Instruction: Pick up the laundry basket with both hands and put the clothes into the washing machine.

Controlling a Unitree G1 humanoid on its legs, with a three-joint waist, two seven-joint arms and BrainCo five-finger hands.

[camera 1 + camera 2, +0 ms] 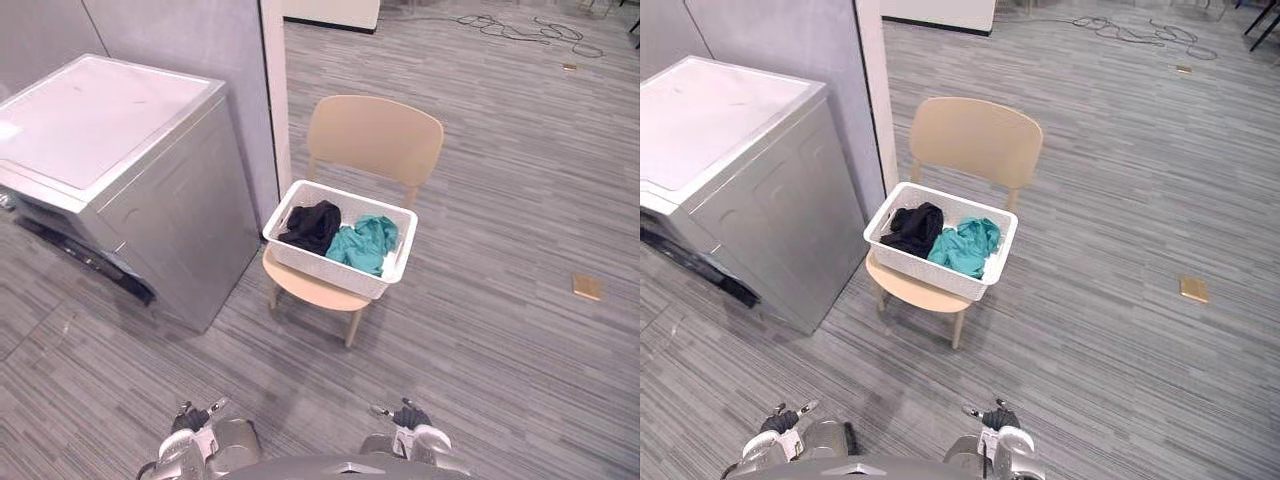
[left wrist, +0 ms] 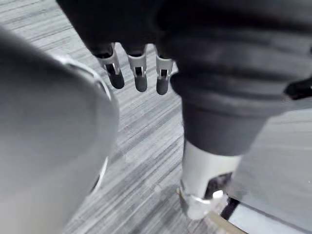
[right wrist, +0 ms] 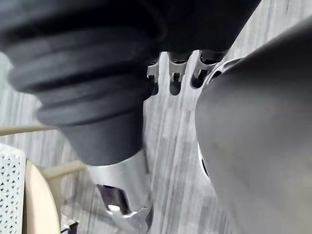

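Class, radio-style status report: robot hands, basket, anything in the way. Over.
Open, empty, hanging low: left robot hand, right robot hand. White laundry basket on chair, clothes inside, untouched. Beside it, washing machine, top closed.

**Basket on the chair, my hands low and empty**

The white basket (image 1: 925, 272) sits on the seat of a tan chair (image 1: 975, 135) and overhangs it at the right end. Inside lie a black garment (image 1: 910, 228), on the washer side, and a teal garment (image 1: 965, 246) touching it. The washer (image 1: 730, 170), white on top and grey on its sides, stands to the chair's left beside a grey partition (image 1: 790, 50), near the basket but not touching it. My left hand (image 1: 778, 424) and right hand (image 1: 996, 418) show at the bottom edge, well apart from the basket and holding nothing. On the striped floor (image 1: 1110, 200) a tan tile (image 1: 1193, 289) lies to the right, and cables (image 1: 1140, 35) trail at the far end.
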